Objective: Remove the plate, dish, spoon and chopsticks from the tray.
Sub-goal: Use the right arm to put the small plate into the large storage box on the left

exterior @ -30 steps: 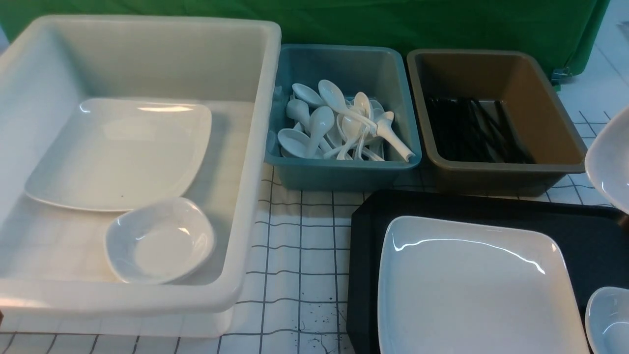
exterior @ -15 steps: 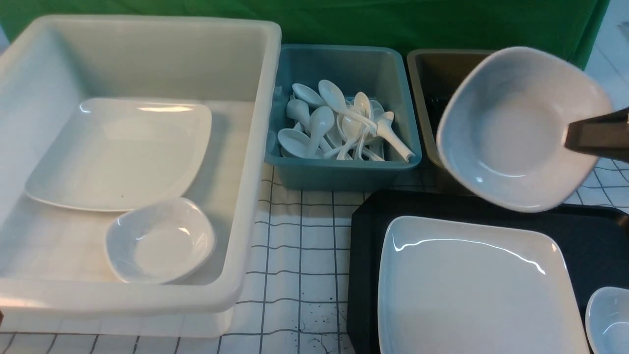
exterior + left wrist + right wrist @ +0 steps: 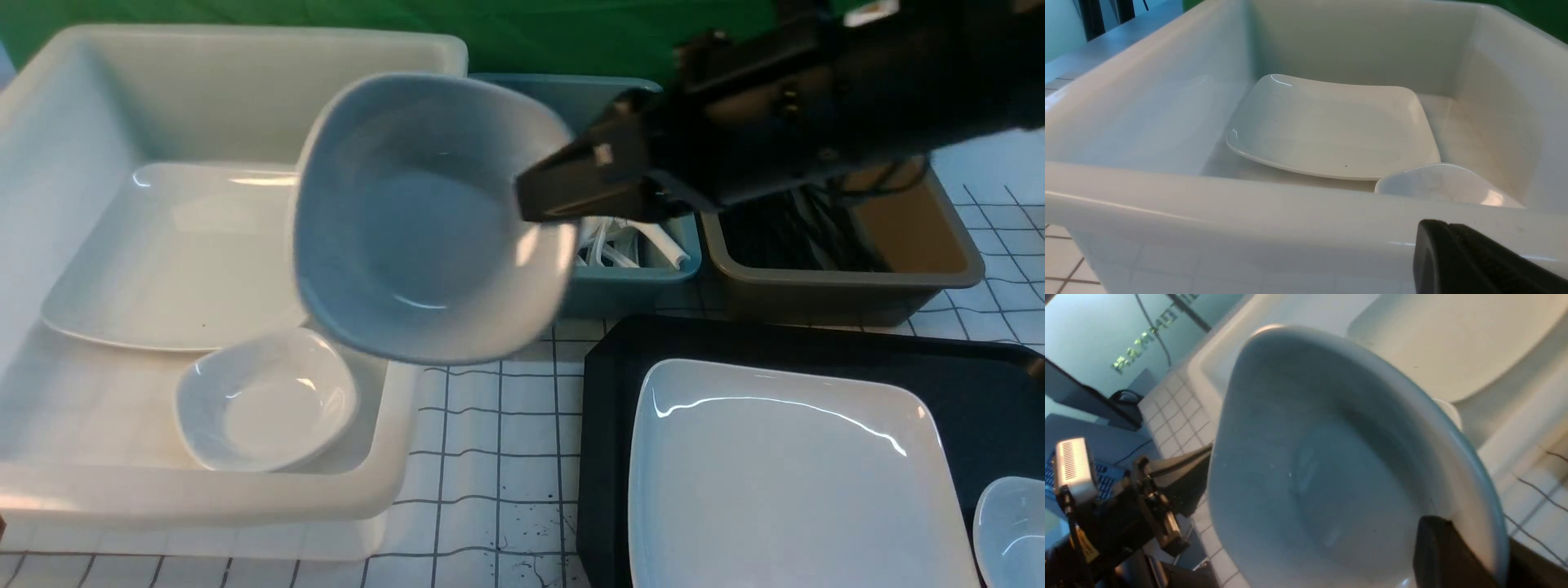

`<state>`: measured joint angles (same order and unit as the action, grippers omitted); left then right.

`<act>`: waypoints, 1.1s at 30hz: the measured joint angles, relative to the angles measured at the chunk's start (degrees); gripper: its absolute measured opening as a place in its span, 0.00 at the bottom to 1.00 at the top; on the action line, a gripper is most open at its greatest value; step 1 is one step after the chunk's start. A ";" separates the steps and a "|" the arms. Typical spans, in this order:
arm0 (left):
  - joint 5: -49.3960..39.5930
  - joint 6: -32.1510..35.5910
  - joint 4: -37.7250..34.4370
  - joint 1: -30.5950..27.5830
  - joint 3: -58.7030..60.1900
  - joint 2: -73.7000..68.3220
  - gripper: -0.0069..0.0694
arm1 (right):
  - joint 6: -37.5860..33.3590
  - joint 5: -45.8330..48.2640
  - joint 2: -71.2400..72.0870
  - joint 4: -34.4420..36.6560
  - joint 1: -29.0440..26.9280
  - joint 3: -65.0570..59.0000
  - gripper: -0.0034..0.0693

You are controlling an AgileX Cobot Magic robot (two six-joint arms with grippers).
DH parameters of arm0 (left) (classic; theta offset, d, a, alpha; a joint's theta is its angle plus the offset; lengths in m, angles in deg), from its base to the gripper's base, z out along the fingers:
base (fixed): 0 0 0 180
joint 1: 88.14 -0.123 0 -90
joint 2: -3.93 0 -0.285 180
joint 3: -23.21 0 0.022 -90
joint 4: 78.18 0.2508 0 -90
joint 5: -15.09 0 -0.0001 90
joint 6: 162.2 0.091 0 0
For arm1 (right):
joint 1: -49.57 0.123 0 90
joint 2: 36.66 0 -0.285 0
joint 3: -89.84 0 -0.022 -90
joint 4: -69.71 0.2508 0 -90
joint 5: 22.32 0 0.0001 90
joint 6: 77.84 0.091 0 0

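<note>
My right gripper [image 3: 543,204] is shut on the rim of a small white dish [image 3: 408,220] and holds it tilted in the air over the white tub's right wall. In the right wrist view the dish [image 3: 1310,457] fills the frame, and the right gripper [image 3: 1478,543] pinches its edge. The large white plate [image 3: 784,482] lies on the black tray [image 3: 735,343], with another small dish [image 3: 1012,531] at the tray's near right. The spoon and chopsticks are out of view. My left gripper [image 3: 1449,228] is shut and empty, just outside the tub's near wall.
The white tub [image 3: 245,49] holds a speckled white plate [image 3: 171,261] and a small dish [image 3: 265,400]. Behind the arm stand a teal bin [image 3: 629,286] of white utensils and a brown tub [image 3: 849,286] of black sticks. A gridded cloth [image 3: 490,425] covers the table.
The right arm has swung left with the dish, from the right edge of the view across the brown tub and teal bin to the white tub's right wall. The left gripper is unchanged.
</note>
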<state>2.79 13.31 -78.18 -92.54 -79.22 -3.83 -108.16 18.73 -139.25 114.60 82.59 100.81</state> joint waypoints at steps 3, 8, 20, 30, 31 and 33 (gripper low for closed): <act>0.00 0.00 0.00 0.00 0.00 0.00 0.10 | 0.06 0.45 -6.70 0.15 3.36 6.61 0.15; 0.00 0.00 0.00 0.00 0.00 0.00 0.10 | 0.06 0.04 -16.10 0.17 7.05 14.55 0.15; 0.00 0.00 0.00 0.00 0.00 0.00 0.10 | 0.06 -6.37 -29.94 -0.45 8.50 21.61 0.15; 0.00 0.00 0.00 0.00 0.00 0.00 0.10 | 0.06 -7.20 -31.37 -1.54 8.50 21.70 0.15; 0.00 0.00 0.00 0.00 0.00 0.00 0.10 | 0.06 -7.27 -31.83 -1.54 8.50 21.70 0.15; 0.00 0.00 0.00 0.00 0.00 0.00 0.10 | 0.06 -7.27 -32.66 -1.67 8.50 21.70 0.15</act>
<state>2.79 13.31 -78.18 -92.54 -79.22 -3.83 -108.10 11.47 -171.91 112.94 91.09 122.50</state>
